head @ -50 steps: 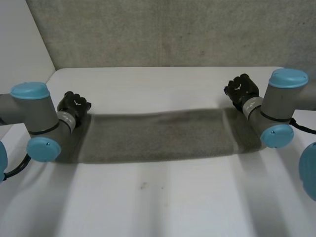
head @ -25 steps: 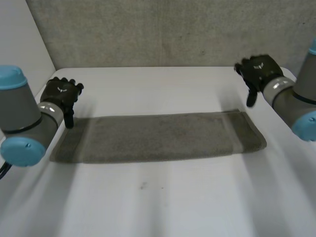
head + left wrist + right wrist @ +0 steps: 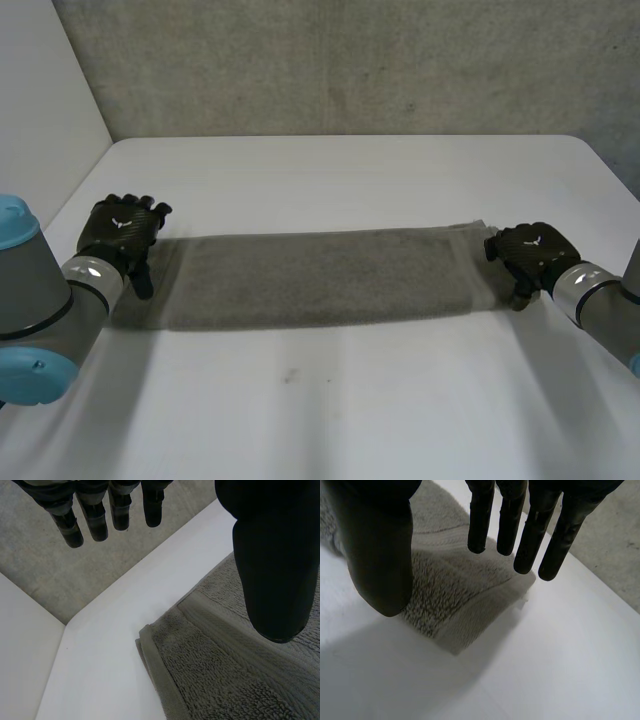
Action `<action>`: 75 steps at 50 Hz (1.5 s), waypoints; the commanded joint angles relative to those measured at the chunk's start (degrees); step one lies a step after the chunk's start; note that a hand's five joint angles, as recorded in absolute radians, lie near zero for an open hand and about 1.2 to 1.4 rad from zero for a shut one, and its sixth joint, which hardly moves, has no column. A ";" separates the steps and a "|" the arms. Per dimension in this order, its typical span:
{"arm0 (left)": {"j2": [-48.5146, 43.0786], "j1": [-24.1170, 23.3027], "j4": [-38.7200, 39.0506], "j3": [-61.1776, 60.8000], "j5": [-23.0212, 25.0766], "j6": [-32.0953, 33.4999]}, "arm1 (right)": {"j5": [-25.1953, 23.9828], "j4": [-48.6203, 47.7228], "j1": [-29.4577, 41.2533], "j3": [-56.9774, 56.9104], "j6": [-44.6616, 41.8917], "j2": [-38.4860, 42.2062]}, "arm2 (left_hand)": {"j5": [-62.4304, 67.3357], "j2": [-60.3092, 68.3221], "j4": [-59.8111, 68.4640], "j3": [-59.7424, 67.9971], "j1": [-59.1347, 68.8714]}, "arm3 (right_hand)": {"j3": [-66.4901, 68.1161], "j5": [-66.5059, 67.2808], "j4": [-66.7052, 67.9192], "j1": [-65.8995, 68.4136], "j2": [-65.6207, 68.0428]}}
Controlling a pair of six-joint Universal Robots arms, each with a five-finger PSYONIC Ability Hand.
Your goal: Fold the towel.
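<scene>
— Towel (image 3: 320, 275): location at this entry?
— It lay flat as a long grey strip across the middle of the table (image 3: 330, 420), running from 9 o'clock to 3 o'clock. The layered edge suggested it was already folded lengthwise.
— Hands?
— The left hand (image 3: 118, 232) was over the 9 o'clock end and the right hand (image 3: 535, 252) over the 3 o'clock end. Both were released. The left one's fingers (image 3: 117, 510) reached straight past the far corner, thumb above the pile. The right one's fingers (image 3: 505, 515) hung straight above the end hem, thumb apart. Neither held cloth, and contact could not be read.
— Step in hand, by your reading?
— Taking hold of the ends to bring one across to the other. Recommended: pinch through every layer right at the hem, lift only enough to clear the table, and keep the long edges aligned so the fold lands square.
</scene>
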 commanded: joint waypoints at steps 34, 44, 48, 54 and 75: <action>0.41 -0.02 0.31 -0.91 -0.35 0.03 | 8.16 8.55 2.01 -19.16 -6.16 -1.70 | -1.44 0.52 0.42 0.39 0.01 | 50.49 50.18 50.74 50.73 51.09; 0.50 -0.02 0.31 -1.00 -0.52 -0.06 | 11.34 8.45 28.94 -30.16 -4.04 7.71 | -1.44 0.52 0.42 0.39 0.01 | 50.49 50.18 50.74 50.73 51.09; 0.50 -0.02 0.31 -1.34 -0.52 -0.06 | 11.16 8.45 38.23 -32.97 -4.04 13.58 | -1.44 0.52 0.42 0.39 0.01 | 50.49 50.18 50.74 50.73 51.09; 0.41 -0.11 1.01 -1.79 -0.52 -0.06 | 10.90 8.54 44.67 -33.50 -4.30 19.04 | -1.44 0.52 0.42 0.39 0.01 | 50.49 50.18 50.74 50.73 51.09; 0.06 -0.81 1.89 -2.14 -0.44 0.12 | 8.70 7.58 32.19 -15.75 9.50 -2.75 | -1.44 0.52 0.42 0.39 0.01 | -19.51 -19.82 -19.26 -19.27 -18.91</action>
